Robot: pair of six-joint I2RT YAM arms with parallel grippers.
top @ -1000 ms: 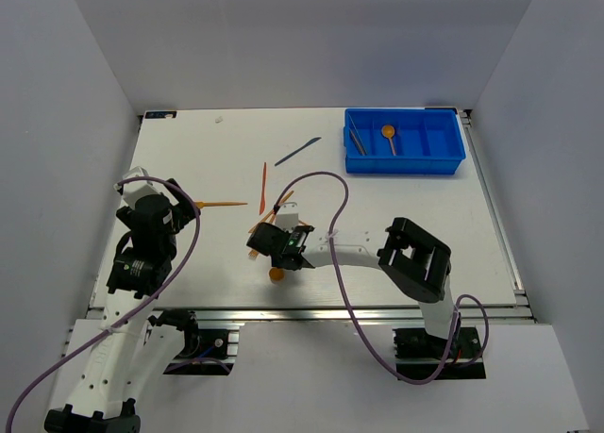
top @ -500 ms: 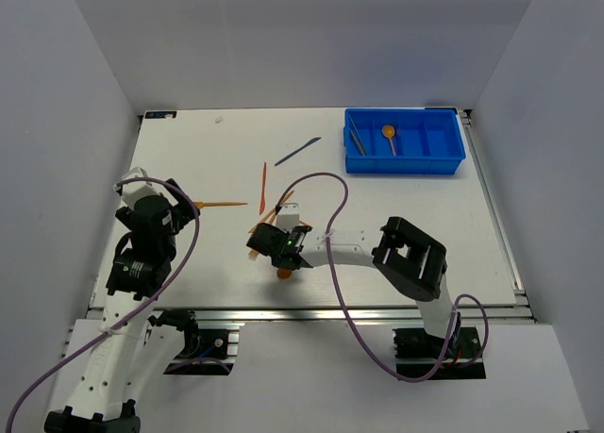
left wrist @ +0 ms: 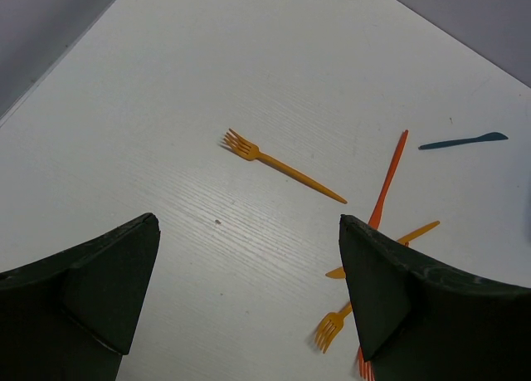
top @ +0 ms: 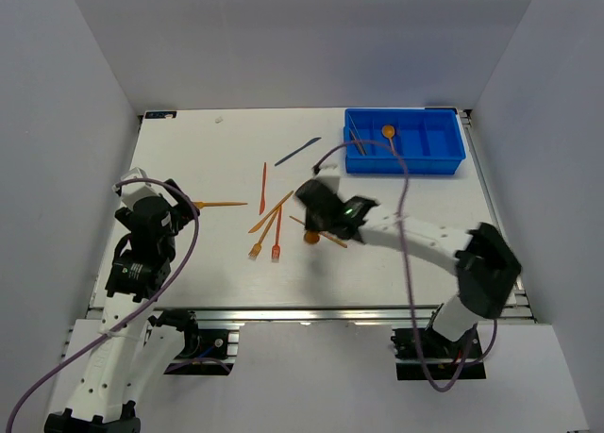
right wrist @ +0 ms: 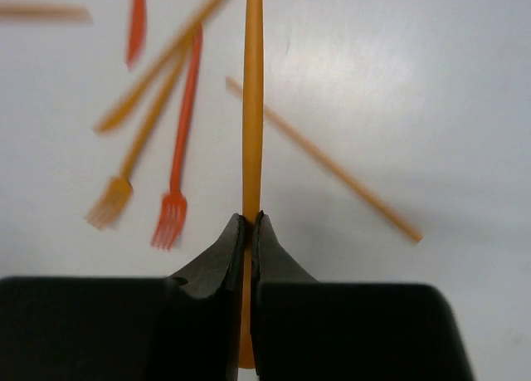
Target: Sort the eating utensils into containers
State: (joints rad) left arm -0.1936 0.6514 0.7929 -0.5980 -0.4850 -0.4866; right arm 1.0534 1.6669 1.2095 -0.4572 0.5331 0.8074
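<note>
Top external and wrist views: far left of the blue tray [top: 406,165], the left gripper [left wrist: 249,290] has its fingers spread wide. A red fork [top: 277,235] lies on the table further right. Closer to the tray, still on its left, the right gripper [right wrist: 250,223] pinches an orange spoon [right wrist: 253,107].

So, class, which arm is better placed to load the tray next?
Right: the right hand grips an orange plastic spoon, nearer the blue rectangular plastic tray; the left hand is open, empty.
</note>
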